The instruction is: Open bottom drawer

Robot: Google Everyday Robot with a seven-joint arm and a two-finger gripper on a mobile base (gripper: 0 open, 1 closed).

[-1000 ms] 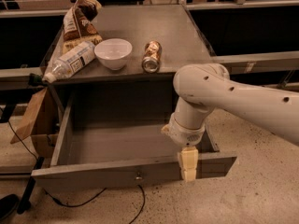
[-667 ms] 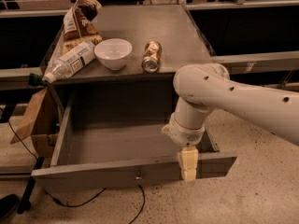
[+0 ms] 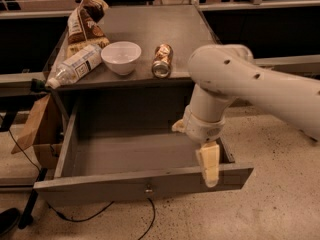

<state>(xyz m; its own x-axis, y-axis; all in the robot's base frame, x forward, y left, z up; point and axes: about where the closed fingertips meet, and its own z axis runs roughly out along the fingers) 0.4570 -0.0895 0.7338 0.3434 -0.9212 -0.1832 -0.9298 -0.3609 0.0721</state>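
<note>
Drawer: the drawer (image 3: 125, 186) under the table (image 3: 150, 24) is pulled well out toward the camera, its bare floor in view.
Drawer axis: its front panel runs left to right across the view. Its travel runs from the table toward the camera.
Pincer: the pincer (image 3: 209, 165) points down at the right end of the front panel and overlaps the panel's top edge. It is not clamped on the panel, but I cannot tell whether it is apart or together.
Key relation: the panel lies directly at the pincer, with most of the drawer stretching off to its left. The knob (image 3: 148, 189) sits well left of it. Any further pull would, I judge, go straight toward the camera.
Arm: the white arm (image 3: 235, 79) comes in from the right, above the drawer's right side.
On the table: a white bowl (image 3: 121, 56), a can (image 3: 162, 60) lying beside it, a plastic bottle (image 3: 75, 65) on its side, and a snack bag (image 3: 82, 24) behind.
Change from a second ago: the pincer has risen a little. The drawer sits where it was.
Progress: judged done, or nearly so.
</note>
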